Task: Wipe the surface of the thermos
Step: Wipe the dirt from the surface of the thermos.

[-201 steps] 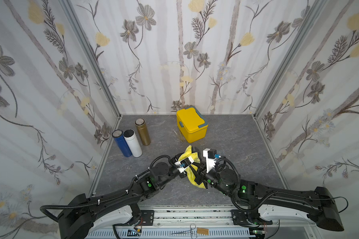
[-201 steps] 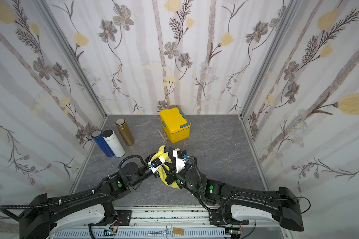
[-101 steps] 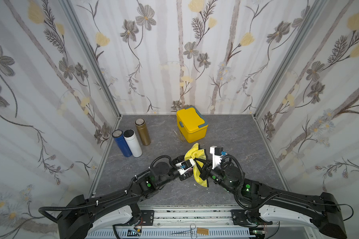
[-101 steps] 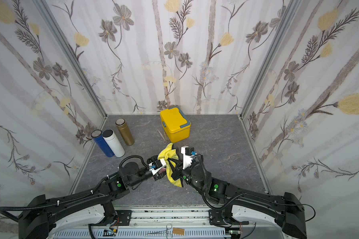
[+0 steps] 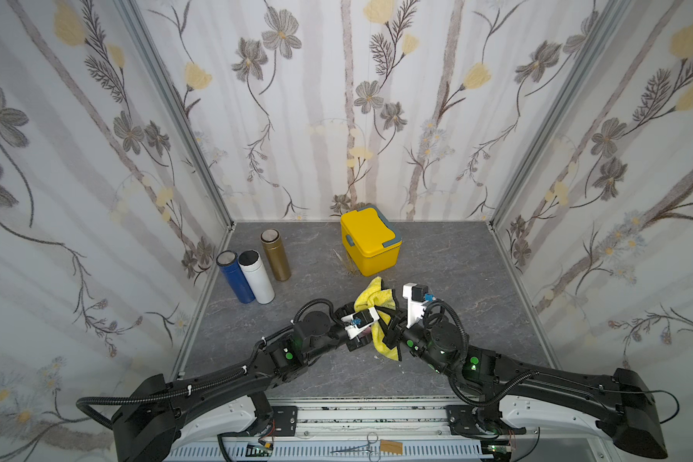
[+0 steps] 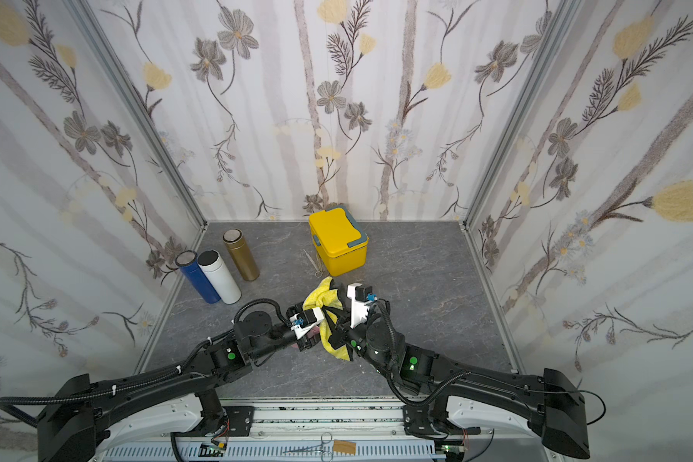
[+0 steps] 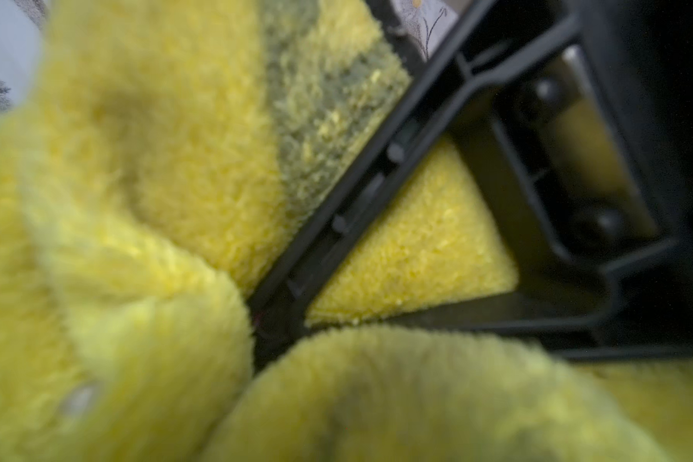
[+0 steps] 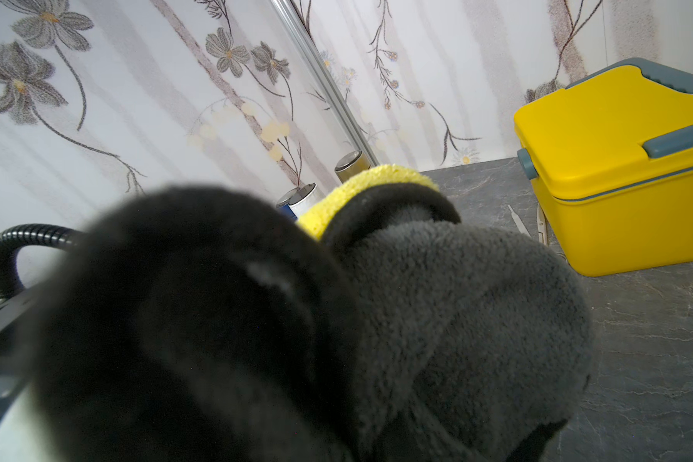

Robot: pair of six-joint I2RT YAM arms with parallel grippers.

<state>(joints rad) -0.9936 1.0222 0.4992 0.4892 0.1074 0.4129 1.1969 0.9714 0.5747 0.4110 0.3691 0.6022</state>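
Observation:
My two grippers meet at the table's middle under a yellow cloth (image 5: 371, 294) (image 6: 320, 292) with a dark grey back. The right gripper (image 5: 389, 333) (image 6: 337, 332) is shut on the cloth, whose grey side (image 8: 457, 320) hides its jaws in the right wrist view. The left gripper (image 5: 365, 335) (image 6: 311, 338) is shut on a pink thermos (image 6: 315, 330). Only a pink sliver of it shows beneath the cloth. Yellow pile (image 7: 157, 160) fills the left wrist view, with the right gripper's black frame (image 7: 497, 120) across part of it.
Blue (image 5: 237, 280), white (image 5: 257, 280) and gold (image 5: 276, 256) thermoses stand at the back left by the wall. A yellow lidded box (image 5: 371, 242) stands at the back centre, with tweezers (image 6: 311, 260) beside it. Scissors (image 5: 361, 448) lie on the front rail.
The right gripper has drawn the cloth along the thermos toward the back, so its top now lies nearer the yellow box. The left arm has moved a little toward the front and turned slightly.

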